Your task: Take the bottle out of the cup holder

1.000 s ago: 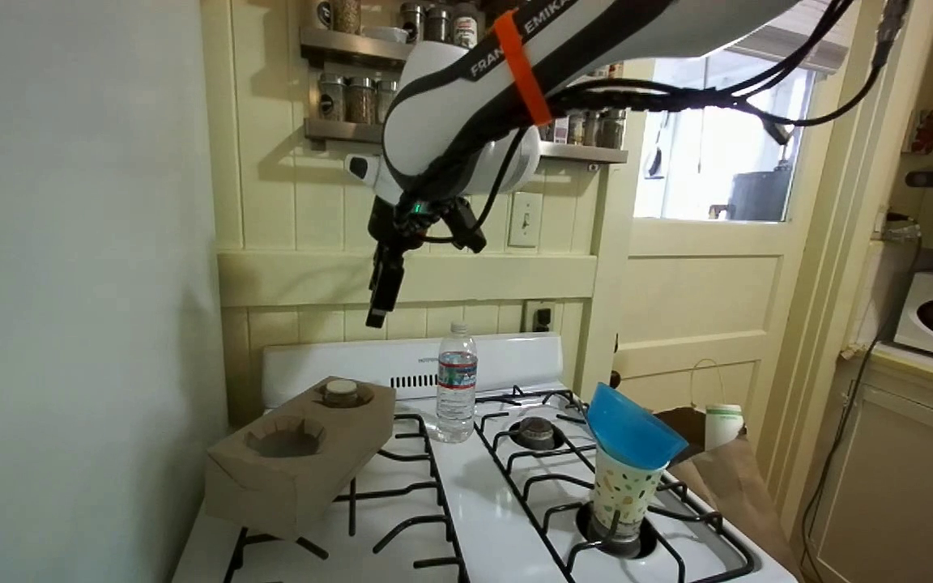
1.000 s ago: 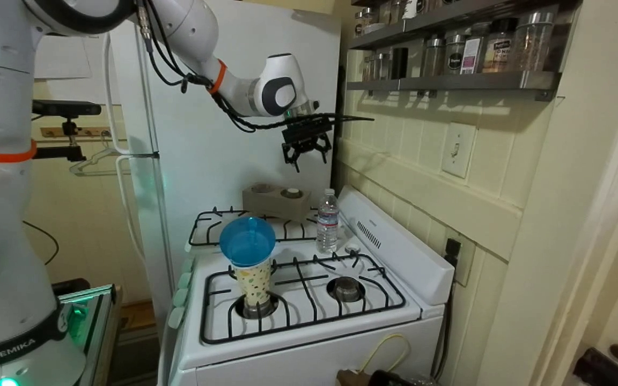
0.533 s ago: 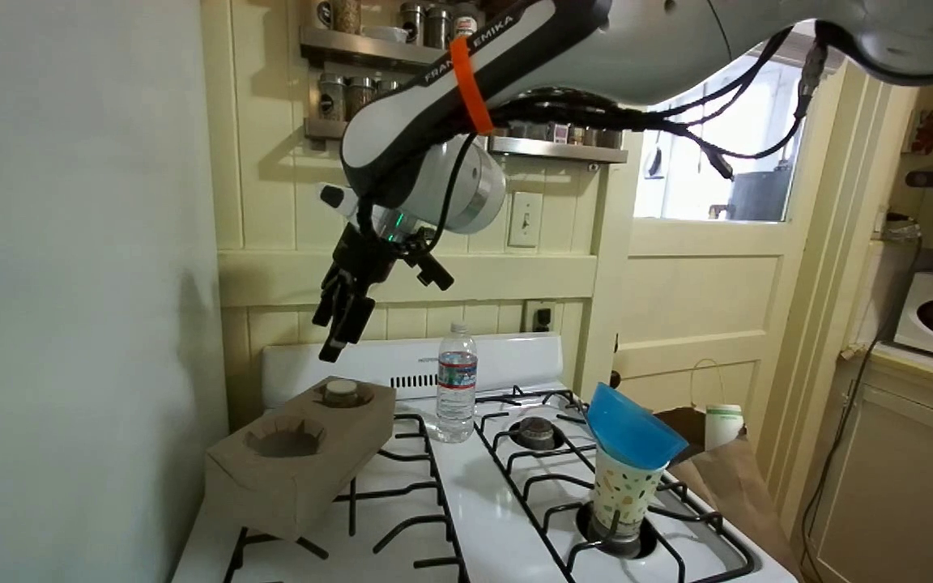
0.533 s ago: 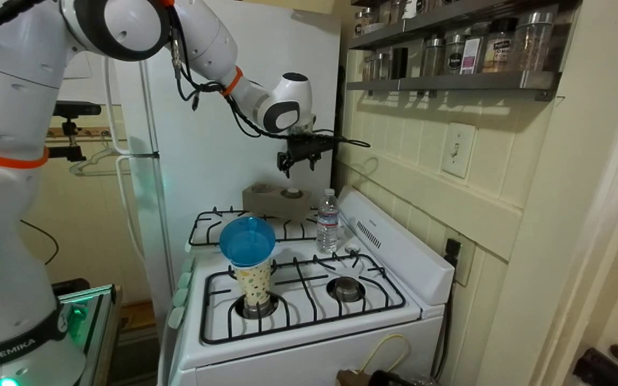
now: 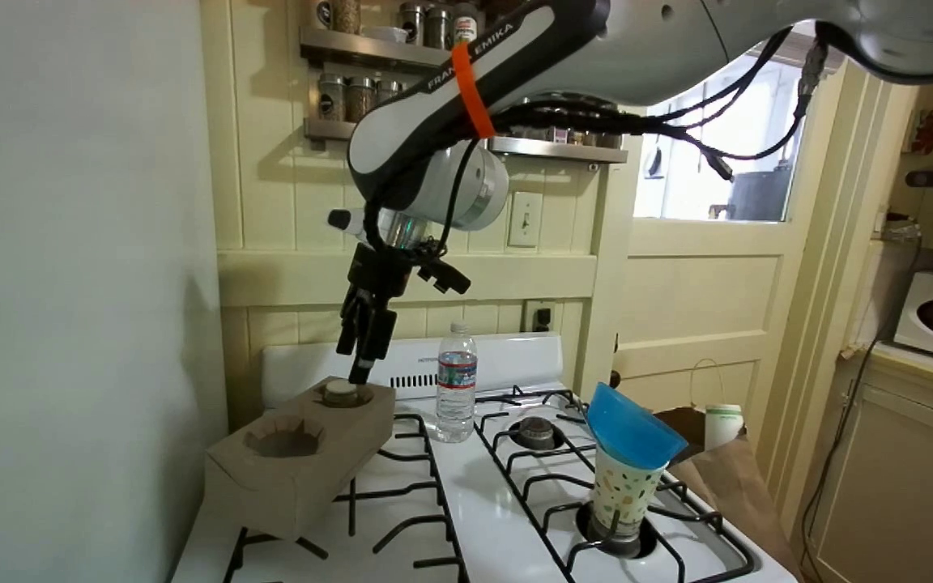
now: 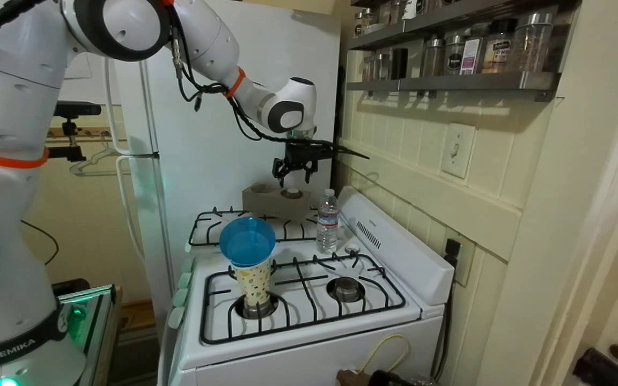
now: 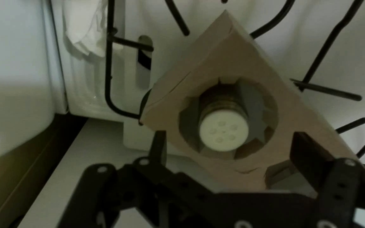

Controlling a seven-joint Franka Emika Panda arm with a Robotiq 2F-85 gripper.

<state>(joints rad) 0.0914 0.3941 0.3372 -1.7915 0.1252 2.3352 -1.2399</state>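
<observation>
My gripper [image 7: 229, 136] points down over a beige cardboard cup holder [image 5: 337, 425], its jaws well apart: in the wrist view one stands to the left and one to the right of a small bottle [image 7: 223, 117] set in a round well. The bottle's white cap [image 7: 223, 130] is dotted with small holes, and below it a darker body drops into the shade of the well. In an exterior view this is the far, right-hand well, with a second well nearer and to the left. There my fingertips [image 5: 359, 374] end just beside the cap; I cannot tell whether they touch it. The holder rests over black grates [image 7: 108, 63] on the left part of a white stove [image 5: 491, 502]. To its right, outside it, a clear water bottle [image 5: 457, 389] with a red, white and blue label stands upright on the white strip between the grates, near the back panel [image 5: 507, 356]. Farther right and nearer, a patterned paper cup [image 5: 624, 490] carries a tilted blue funnel [image 5: 632, 425]. Past the stove's right edge is a brown paper bag [image 5: 746, 494]. In an exterior view a tall white fridge [image 6: 244, 96] stands beyond the stove's far side, and on the right wall two metal shelves [image 6: 480, 80] hold spice jars [image 6: 531, 45] above a light switch [image 6: 458, 150].
</observation>
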